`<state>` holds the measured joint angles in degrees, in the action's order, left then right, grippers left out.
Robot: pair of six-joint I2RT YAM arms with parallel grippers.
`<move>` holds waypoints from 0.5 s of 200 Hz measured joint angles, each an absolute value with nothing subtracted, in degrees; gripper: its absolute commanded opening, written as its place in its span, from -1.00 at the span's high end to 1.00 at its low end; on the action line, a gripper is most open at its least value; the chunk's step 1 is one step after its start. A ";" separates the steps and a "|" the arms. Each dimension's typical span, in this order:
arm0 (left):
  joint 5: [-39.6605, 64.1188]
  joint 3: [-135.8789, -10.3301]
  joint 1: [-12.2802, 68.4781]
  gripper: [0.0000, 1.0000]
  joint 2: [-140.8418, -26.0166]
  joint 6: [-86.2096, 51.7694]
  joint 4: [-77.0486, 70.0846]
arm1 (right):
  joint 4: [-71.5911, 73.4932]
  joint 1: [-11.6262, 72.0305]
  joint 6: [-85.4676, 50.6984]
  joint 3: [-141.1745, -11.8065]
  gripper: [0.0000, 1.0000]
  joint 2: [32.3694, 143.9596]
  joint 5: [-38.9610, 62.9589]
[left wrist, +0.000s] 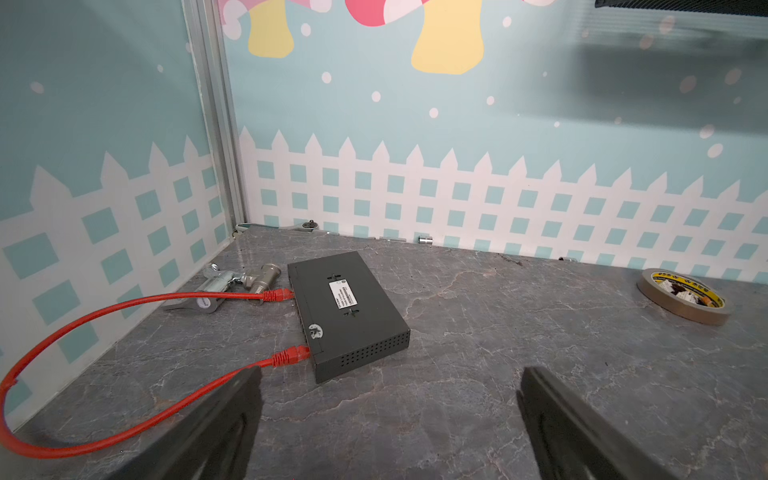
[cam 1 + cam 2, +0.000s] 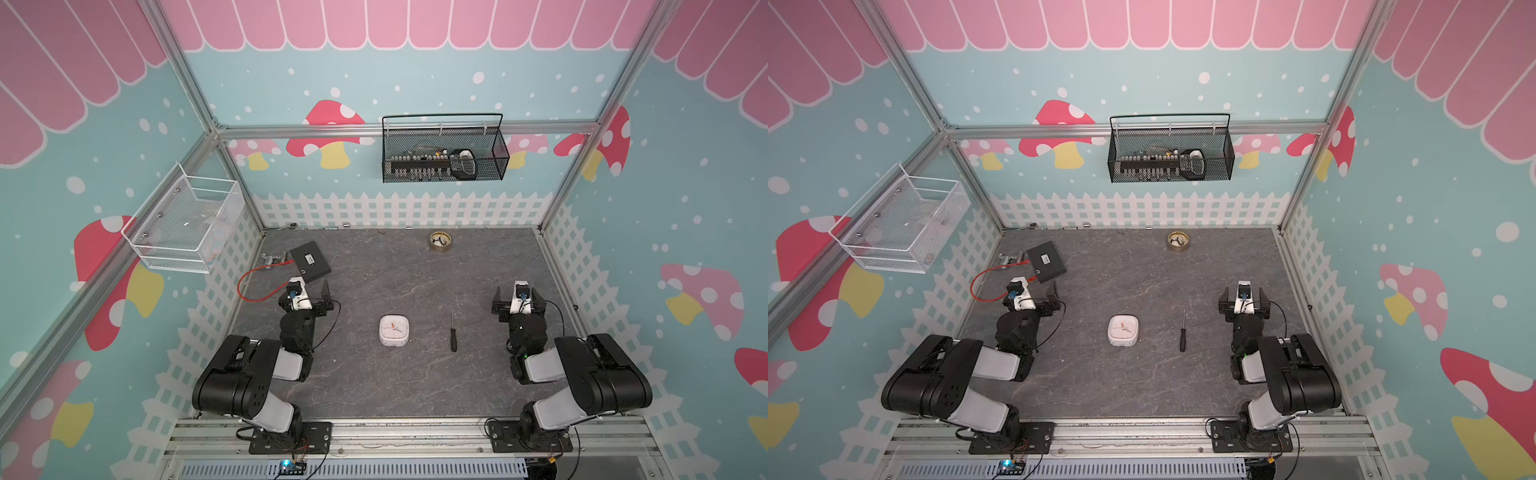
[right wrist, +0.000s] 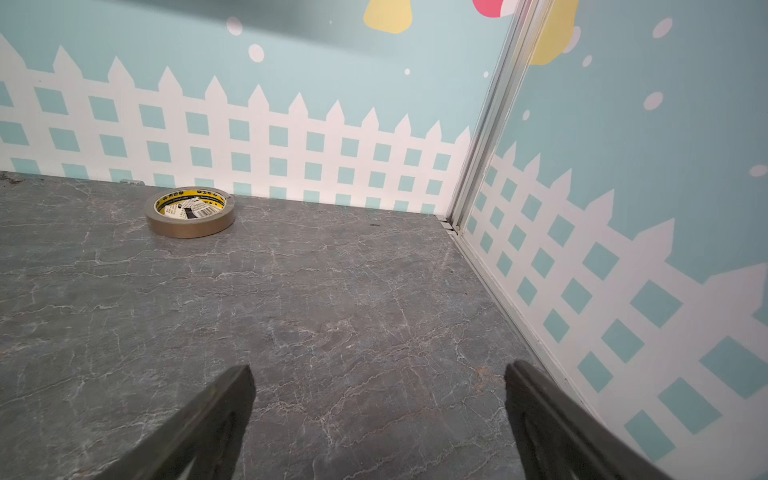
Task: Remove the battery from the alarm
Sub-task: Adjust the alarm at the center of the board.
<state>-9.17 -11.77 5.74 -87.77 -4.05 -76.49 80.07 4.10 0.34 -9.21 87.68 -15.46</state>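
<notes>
At the table's [image 2: 374, 270] middle, finds the alarm [image 2: 394, 330] lying dial-up, battery hidden, presumably in its back underneath, screwdriver [image 2: 453, 332] near at 3 o'clock as a likely pry tool, left gripper [image 1: 390, 376] at 10 and right gripper [image 3: 380, 370] at 2 o'clock parked wide, empty.

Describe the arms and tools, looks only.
Matching pair, left arm and right arm: rounded black joint housings, pale grey link covers, black base plates, thin black cables looping at the wrists, white wrist camera mounts with a blue fitting. On left tool and right tool, two flat black tapered fingers each.
</notes>
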 measured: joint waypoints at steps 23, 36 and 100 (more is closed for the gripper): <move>-9.17 -11.77 5.74 -0.99 -87.77 -4.05 -76.49 | 80.09 4.10 0.34 -9.21 -0.98 87.68 -15.46; -8.78 -11.77 5.56 -0.99 -87.77 -4.05 -76.34 | 80.07 4.10 0.34 -9.21 -0.98 87.68 -15.46; -5.28 -11.94 3.90 -0.99 -87.77 -4.27 -74.98 | 79.81 4.10 0.34 -9.52 -0.97 87.68 -15.44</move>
